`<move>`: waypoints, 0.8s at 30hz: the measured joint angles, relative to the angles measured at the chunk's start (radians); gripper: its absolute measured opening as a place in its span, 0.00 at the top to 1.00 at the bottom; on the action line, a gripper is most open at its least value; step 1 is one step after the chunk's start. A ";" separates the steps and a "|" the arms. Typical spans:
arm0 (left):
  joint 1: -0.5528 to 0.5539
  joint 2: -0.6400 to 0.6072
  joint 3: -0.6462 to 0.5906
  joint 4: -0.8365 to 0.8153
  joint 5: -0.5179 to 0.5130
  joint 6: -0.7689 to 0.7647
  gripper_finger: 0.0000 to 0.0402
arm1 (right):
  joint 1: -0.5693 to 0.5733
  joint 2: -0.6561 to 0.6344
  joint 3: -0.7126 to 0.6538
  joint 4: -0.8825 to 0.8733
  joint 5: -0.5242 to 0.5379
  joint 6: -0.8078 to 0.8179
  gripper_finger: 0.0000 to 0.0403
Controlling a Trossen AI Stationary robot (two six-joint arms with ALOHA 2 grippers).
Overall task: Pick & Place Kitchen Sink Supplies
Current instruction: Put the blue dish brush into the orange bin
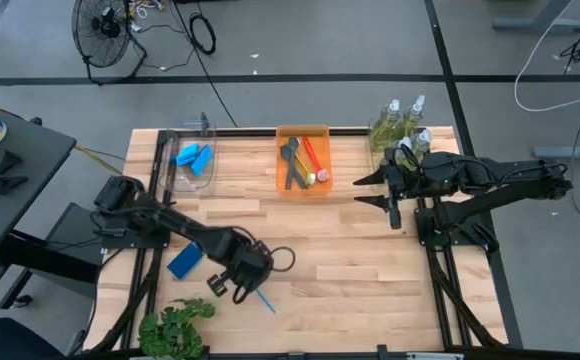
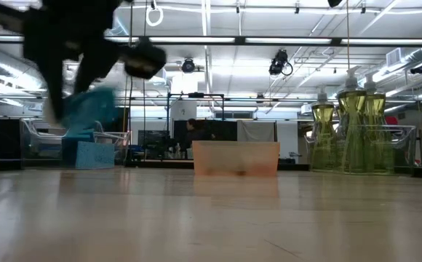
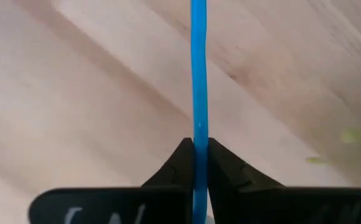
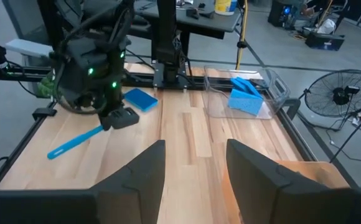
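The left gripper (image 3: 196, 149) pinches the blue brush (image 3: 198, 74) by its thin handle, fingers nearly closed, low over the counter (image 1: 370, 270). Such a narrow hold could let the brush swivel or slip when lifted. The right gripper (image 4: 196, 155) waits near the pump bottles (image 1: 395, 125), fingers parted and empty.

Brushes (image 1: 300, 160) in tray (image 1: 303, 132); sponges (image 1: 194, 157) in bin (image 1: 208, 127) left; bottles (image 1: 398, 120) right.

Bright, even ceiling strip lights (image 2: 196, 40); the low view blurs the near arm (image 2: 65, 44) and the table (image 2: 211, 218).
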 joint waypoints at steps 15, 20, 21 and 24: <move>0.313 -0.112 0.150 -0.135 -0.067 0.146 0.95 | 0.000 0.000 0.000 0.003 0.087 0.005 0.58; 0.439 -0.117 0.199 -0.121 -0.078 0.147 0.94 | 0.000 0.000 0.000 0.000 0.090 0.008 0.58; 0.461 -0.117 0.207 -0.117 -0.081 0.147 0.95 | 0.000 0.000 0.000 0.000 0.095 0.008 0.58; 0.526 -0.117 0.229 -0.095 -0.082 0.157 0.95 | 0.000 0.000 0.000 -0.005 0.140 0.008 0.58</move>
